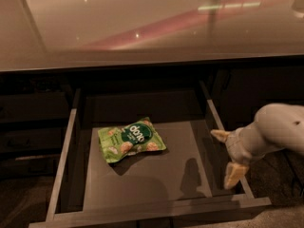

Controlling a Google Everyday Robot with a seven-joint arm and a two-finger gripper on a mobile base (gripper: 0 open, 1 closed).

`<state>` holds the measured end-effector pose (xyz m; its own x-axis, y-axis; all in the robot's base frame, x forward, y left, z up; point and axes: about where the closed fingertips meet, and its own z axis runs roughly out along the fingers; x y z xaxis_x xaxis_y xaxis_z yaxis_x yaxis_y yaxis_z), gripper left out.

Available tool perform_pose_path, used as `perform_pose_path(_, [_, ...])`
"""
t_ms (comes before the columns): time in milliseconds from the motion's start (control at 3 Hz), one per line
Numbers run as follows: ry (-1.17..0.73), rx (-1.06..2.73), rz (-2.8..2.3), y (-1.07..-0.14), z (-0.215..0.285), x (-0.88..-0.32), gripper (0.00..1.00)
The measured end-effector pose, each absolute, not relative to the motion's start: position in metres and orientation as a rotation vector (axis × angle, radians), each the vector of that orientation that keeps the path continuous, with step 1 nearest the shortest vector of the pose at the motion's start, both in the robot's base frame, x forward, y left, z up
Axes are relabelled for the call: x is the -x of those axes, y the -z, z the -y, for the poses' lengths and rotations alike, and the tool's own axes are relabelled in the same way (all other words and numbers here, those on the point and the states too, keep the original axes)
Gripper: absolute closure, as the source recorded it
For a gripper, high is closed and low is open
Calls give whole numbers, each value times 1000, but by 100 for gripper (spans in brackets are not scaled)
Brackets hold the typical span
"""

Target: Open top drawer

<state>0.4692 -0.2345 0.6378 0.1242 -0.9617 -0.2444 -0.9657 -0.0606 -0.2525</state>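
A: Where's the top drawer?
B: The top drawer [147, 179] sits lower centre of the frame, extended from under the table [142, 27] edge. Its long axis runs left-right. It opens toward the bottom of the frame, and the front's top edge lies along the bottom border.

A: Anything inside?
B: One green snack bag [131, 139] lies flat on the grey tray, left of centre, slightly skewed. It touches neither wall.

A: Rails?
B: The left rail [64, 151] and right rail [212, 110] both show, pale, converging toward the top of the frame.

A: Gripper?
B: The gripper [228, 156] is at right centre, over the right rail near the drawer's front corner. The arm [278, 129] enters from the right edge, pale and rounded, angling down-left.

A: Fingers?
B: The fingers [234, 175] are spread apart, one tip toward the upper left and one lower, lined up roughly along the rail. Nothing is gripped between them. Can't tell whether they touch the rail.

A: Pull?
B: It's not visible from this angle.
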Motion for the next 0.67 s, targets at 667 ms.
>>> perform_pose_path(667, [-46,2035,-1804,-670,231,-482,0])
